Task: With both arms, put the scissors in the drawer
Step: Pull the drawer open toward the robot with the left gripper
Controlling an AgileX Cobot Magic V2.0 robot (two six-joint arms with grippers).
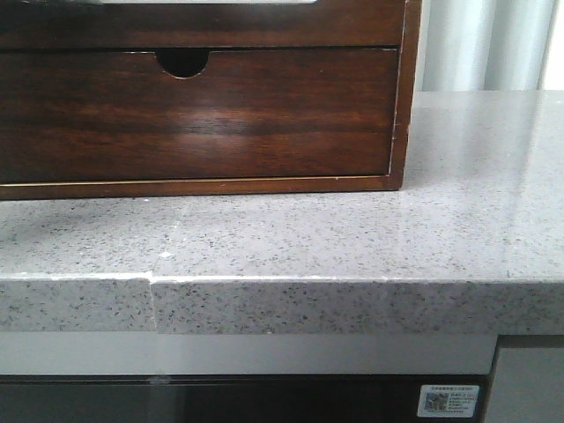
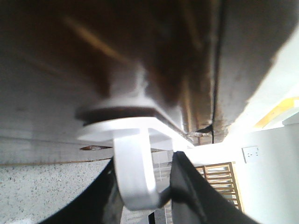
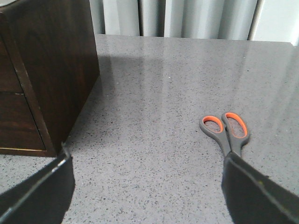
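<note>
Right gripper [image 3: 147, 186] gapes above scissors [image 3: 226, 130]; sticker [image 1: 448, 401] text unreadable.

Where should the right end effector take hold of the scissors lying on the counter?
Probably across the closed shank just below the orange-lined handle loops of the scissors, coming straight down from above: they lie flat on the grey counter, and that neck is narrow.

My cabinet [image 1: 198, 115] looks like glossy dark wood. The countertop [image 1: 352, 238] at 6 o'clock is polished speckled stone. The scissors [image 3: 226, 133] have matt grey-orange plastic handles.
</note>
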